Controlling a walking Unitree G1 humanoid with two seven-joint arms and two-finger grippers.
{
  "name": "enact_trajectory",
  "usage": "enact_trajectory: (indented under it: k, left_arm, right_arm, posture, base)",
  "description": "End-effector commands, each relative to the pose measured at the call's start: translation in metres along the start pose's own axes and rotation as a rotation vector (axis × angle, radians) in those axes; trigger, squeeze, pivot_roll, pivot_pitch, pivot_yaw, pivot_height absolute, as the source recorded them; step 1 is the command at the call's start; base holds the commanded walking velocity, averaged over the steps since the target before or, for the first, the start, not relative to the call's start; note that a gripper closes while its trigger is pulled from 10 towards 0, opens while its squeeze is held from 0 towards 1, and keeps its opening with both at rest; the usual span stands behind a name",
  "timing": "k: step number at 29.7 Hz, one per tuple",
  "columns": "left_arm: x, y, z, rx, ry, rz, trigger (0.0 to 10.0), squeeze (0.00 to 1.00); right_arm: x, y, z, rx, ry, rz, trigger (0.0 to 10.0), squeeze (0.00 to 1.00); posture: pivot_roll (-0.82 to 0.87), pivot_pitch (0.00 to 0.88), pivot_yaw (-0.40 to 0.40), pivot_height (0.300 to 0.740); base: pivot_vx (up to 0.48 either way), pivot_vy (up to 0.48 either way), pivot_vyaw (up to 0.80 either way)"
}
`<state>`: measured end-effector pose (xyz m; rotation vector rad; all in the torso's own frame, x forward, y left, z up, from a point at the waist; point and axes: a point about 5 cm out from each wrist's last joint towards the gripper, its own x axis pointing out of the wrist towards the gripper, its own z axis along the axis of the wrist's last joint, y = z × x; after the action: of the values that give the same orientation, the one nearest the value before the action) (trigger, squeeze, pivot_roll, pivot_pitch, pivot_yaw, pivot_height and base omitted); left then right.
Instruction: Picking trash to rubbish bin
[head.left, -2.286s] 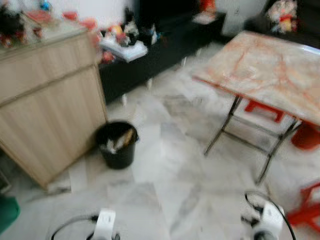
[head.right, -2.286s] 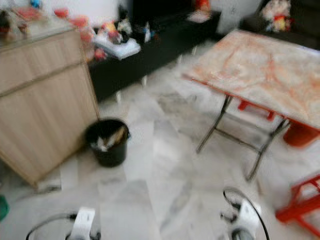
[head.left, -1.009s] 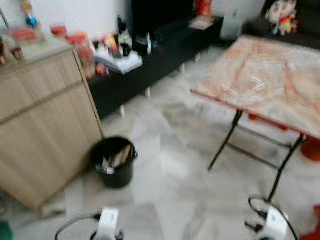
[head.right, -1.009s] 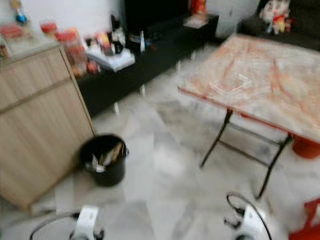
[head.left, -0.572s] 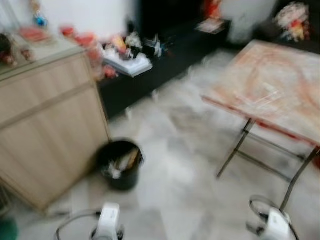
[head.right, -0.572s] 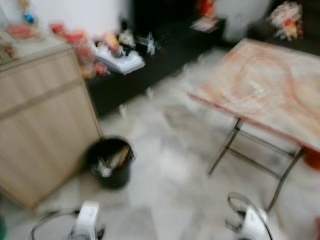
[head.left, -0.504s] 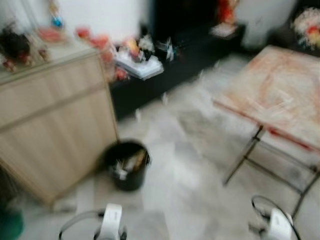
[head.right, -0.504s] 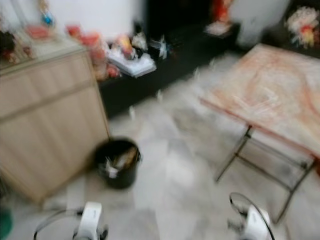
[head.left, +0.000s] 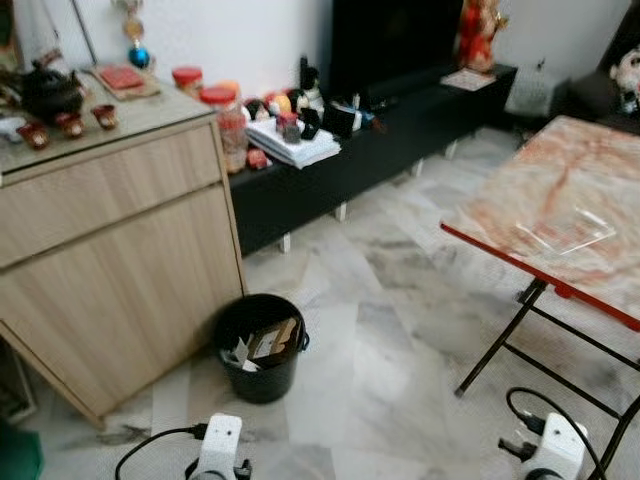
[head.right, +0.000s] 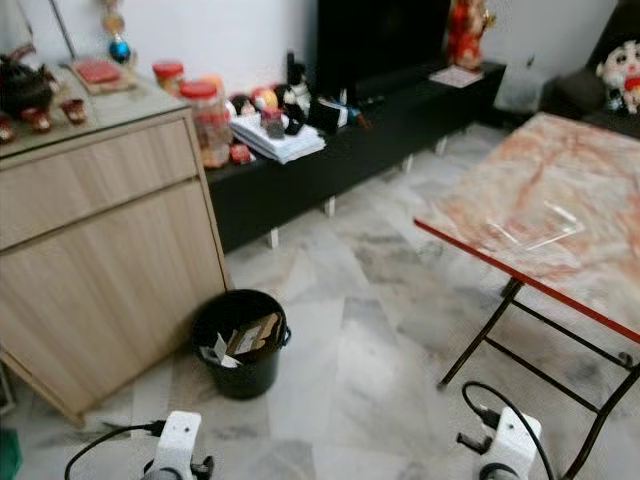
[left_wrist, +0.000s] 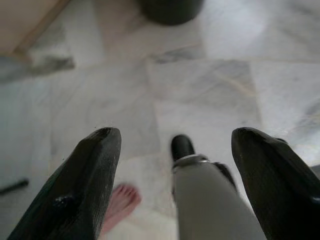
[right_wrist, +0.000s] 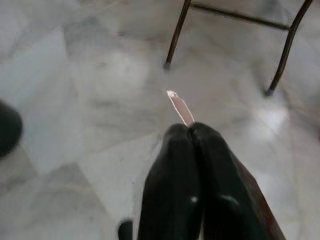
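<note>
Right hand (right_wrist: 191, 131): clamped on thin paper scrap (right_wrist: 179, 106). Black rubbish bin (head.left: 260, 345): ahead-left, nearer left hand (left_wrist: 175, 165), fingers apart.

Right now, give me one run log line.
right pincer: shut on thin strip | left pincer: open | black bin: beside cabinet

The left gripper (left_wrist: 175, 145), two long black fingers, is hanging with its jaws spread wide apart at the lower edge of its wrist frame. The right gripper (right_wrist: 190, 131) is pressing its fingers together, pinching a thin pale strip (right_wrist: 180, 107) at centre frame.
</note>
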<state>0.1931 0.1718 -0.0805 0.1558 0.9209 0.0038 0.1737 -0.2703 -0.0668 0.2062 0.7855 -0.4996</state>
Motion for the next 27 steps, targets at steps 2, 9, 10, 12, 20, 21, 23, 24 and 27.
enact_trajectory:
  k: [2,9,10,12,20,21,23,24,27]
  left_arm:
    - [-0.0010,-0.0026,-0.0063,0.004,0.025,-0.003,10.0,0.00]
    - [-0.0013,-0.0028,-0.0078,0.001,0.029,0.000,10.0,0.00]
    - [-0.0013,-0.0029,-0.0077,0.001,0.028,0.000,10.0,0.00]
    - [-0.0013,-0.0031,-0.0076,0.000,0.028,0.001,10.0,0.00]
    - [-0.0013,-0.0028,-0.0077,-0.001,0.028,0.002,10.0,0.00]
    - [-0.0013,-0.0027,-0.0077,-0.002,0.028,0.002,10.0,0.00]
    - [-0.0015,-0.0026,-0.0083,-0.003,0.028,0.003,10.0,0.00]
    - [-0.0015,-0.0024,-0.0088,-0.002,0.030,0.003,10.0,0.00]
    - [-0.0016,-0.0020,-0.0090,-0.002,0.031,0.003,10.0,0.00]
  right_arm:
    - [0.0013,0.0028,0.0050,0.011,-0.013,0.003,10.0,0.00]
    - [0.0011,0.0004,0.0051,-0.006,-0.013,-0.008,10.0,0.00]
    - [0.0011,0.0000,0.0054,-0.007,-0.017,-0.009,10.0,0.00]
    - [0.0011,-0.0006,0.0061,-0.010,-0.022,-0.011,10.0,0.00]
    - [0.0016,-0.0003,0.0070,0.009,-0.018,-0.015,10.0,0.00]
    - [0.0017,-0.0001,0.0076,0.010,-0.019,-0.016,10.0,0.00]
    - [0.0017,-0.0002,0.0077,0.008,-0.020,-0.015,10.0,0.00]
    - [0.0018,0.0002,0.0079,0.002,-0.020,-0.013,10.0,0.00]
    - [0.0020,0.0007,0.0087,0.002,-0.023,-0.013,10.0,0.00]
  posture:
    - [-0.12,0.029,-0.073,0.740]
    - [-0.13,0.039,-0.077,0.740]
    - [-0.13,0.039,-0.078,0.740]
    - [-0.13,0.041,-0.079,0.740]
    - [-0.13,0.041,-0.079,0.740]
    - [-0.13,0.041,-0.079,0.740]
    - [-0.12,0.044,-0.083,0.740]
    - [-0.12,0.040,-0.083,0.740]
    - [-0.13,0.038,-0.080,0.740]
  base:
    - [0.277,0.000,0.00]
    - [0.282,0.000,0.00]
    - [0.281,0.000,0.55]
    - [0.283,0.000,0.68]
    - [0.283,0.000,0.38]
    - [0.285,0.000,0.00]
    - [0.281,0.000,0.00]
    - [0.292,0.000,0.00]
    - [0.292,0.000,0.00]
